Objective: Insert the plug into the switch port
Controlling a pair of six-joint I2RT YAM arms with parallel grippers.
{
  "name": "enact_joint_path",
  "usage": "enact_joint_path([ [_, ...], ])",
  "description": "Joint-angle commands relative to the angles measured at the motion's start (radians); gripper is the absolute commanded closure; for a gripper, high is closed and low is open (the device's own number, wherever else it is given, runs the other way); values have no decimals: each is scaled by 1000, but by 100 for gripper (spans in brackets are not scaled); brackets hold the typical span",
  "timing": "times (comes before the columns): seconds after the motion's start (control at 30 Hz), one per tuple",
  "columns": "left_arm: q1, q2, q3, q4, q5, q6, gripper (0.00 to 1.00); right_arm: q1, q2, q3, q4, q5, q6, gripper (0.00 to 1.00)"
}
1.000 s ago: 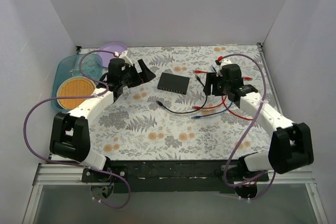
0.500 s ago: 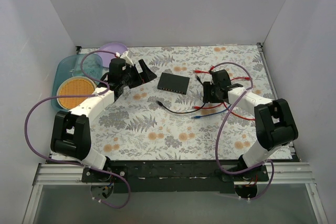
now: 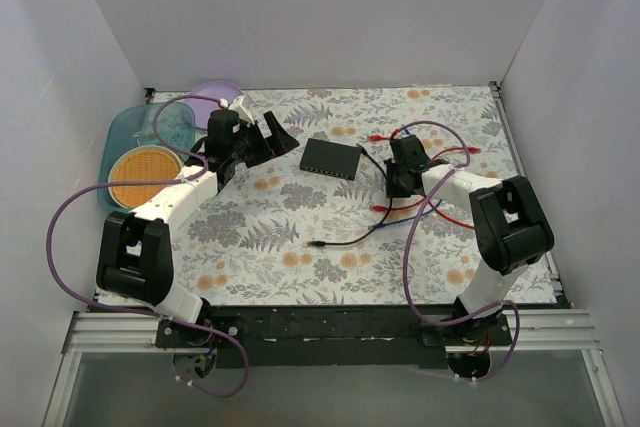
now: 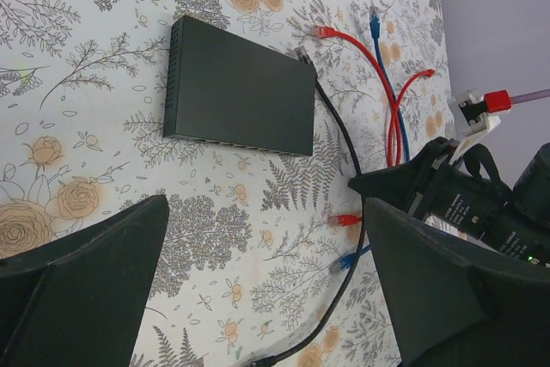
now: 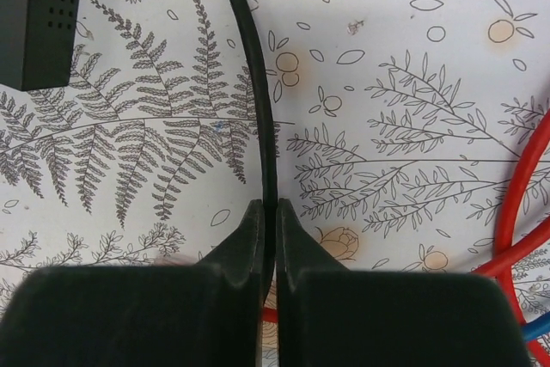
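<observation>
The table [image 3: 290, 277], covered in a floral print, carries the switch [image 3: 331, 158] toward its back middle. A black cable [image 3: 345, 241] runs from the switch's right corner out toward the table's middle, with red cables [image 4: 326, 32] and a blue cable [image 4: 374, 16] lying to its right. A teal tray [image 3: 113, 137] and a purple plate [image 3: 212, 93] sit at the far left.

Over the second, the right arm [image 3: 510, 222] drew in. Its elbow swung from far out on the right to a tight fold nearer the middle, and its wrist dropped low over the flowered cloth [image 3: 250, 247]. The right gripper [image 5: 268, 209], wide apart a second before, pinched its fingers [image 5: 245, 242] together on the black cable [image 5: 258, 83], near the corner of the switch [image 5: 34, 15]. The cable's loose plug [image 3: 316, 244] was dragged across the cloth. It had lain just in front of the switch and ended nearer the front edge, with the slack curving back toward the gripper.
</observation>
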Motion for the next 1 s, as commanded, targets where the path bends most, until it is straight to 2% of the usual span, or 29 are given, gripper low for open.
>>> enact_joint_path([
  [0.0,3,-29,32,0,13,2,2,13,-105,10,23,-11,11,99],
  [0.17,3,-34,28,20,80,-44,2,21,-258,40,4,-29,-15,99],
  [0.37,-25,-26,21,196,266,-148,2,87,-367,91,-29,-43,-70,99],
  [0.5,-77,-35,38,231,270,-165,2,142,-384,128,-75,-36,-69,99],
  [0.9,-103,-49,8,303,247,-216,2,285,-429,114,-80,-11,-38,99],
  [0.97,-103,-45,11,293,241,-211,6,297,-430,115,-83,-10,-39,99],
])
